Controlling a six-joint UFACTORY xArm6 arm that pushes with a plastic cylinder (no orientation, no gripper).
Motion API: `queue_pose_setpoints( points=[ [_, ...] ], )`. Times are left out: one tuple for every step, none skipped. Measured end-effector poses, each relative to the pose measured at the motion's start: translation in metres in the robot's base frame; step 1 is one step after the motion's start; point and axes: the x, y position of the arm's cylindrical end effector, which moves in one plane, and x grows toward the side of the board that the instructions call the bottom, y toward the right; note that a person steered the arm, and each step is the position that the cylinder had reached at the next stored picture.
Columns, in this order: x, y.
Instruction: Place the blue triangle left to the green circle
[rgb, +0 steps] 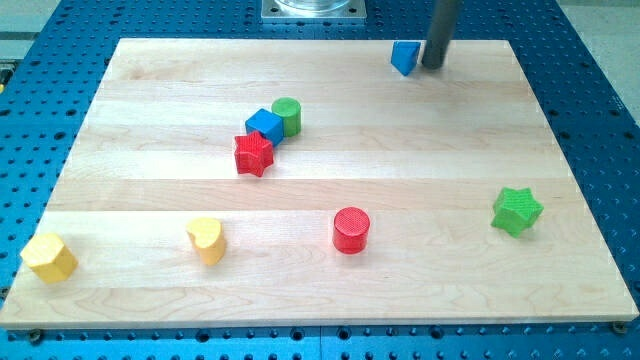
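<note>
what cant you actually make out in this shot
- Camera view: the upper part of the rod is cut off by the view's top edge; only the lower part down to my tip shows.
- Contact: my tip sits just to the view's right of the blue triangle; touching or a small gap cannot be told.
- Green circle: its lower left side is hidden by the blue cube.

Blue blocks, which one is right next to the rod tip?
The blue triangle at the view's top, just left of my tip. The blue cube sits mid-board, between the green circle and red star.
</note>
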Motion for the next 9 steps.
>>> queue_pose_setpoints(
  points=[
    [0.0,-0.062],
    [0.0,-0.085],
    [-0.007,-0.074],
    [-0.007,-0.093],
    [-0.015,-0.069],
    [-0.016,-0.104],
    [-0.012,-0.127],
    [0.032,-0.141],
    [0.016,-0.121]
  ],
)
